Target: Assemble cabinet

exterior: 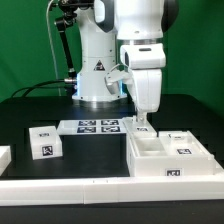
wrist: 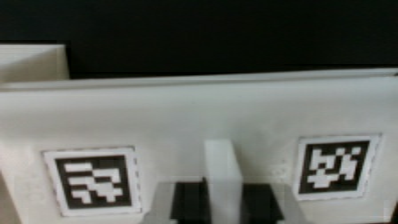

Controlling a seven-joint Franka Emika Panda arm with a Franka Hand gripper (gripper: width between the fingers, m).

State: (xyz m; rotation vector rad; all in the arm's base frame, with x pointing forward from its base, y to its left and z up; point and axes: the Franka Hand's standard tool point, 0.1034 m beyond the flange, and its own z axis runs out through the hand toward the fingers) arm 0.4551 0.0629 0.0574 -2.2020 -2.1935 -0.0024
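Note:
The cabinet frame [exterior: 168, 157] is a large white open box with marker tags, lying on the black table at the exterior view's right. My gripper [exterior: 143, 122] is down at its back left corner. In the wrist view the frame [wrist: 196, 110] fills the picture, with two marker tags either side of a narrow upright white wall [wrist: 224, 165]. My gripper [wrist: 226, 197] straddles that wall, and the dark fingers [wrist: 191, 200] sit flush against both of its sides. A smaller white drawer box [exterior: 45, 143] with a tag stands apart at the exterior view's left.
The marker board [exterior: 98, 126] lies flat in front of the white robot pedestal [exterior: 95, 75]. A long white rail [exterior: 90, 187] runs along the table's front edge. Another white piece [exterior: 3, 156] shows at the far left edge.

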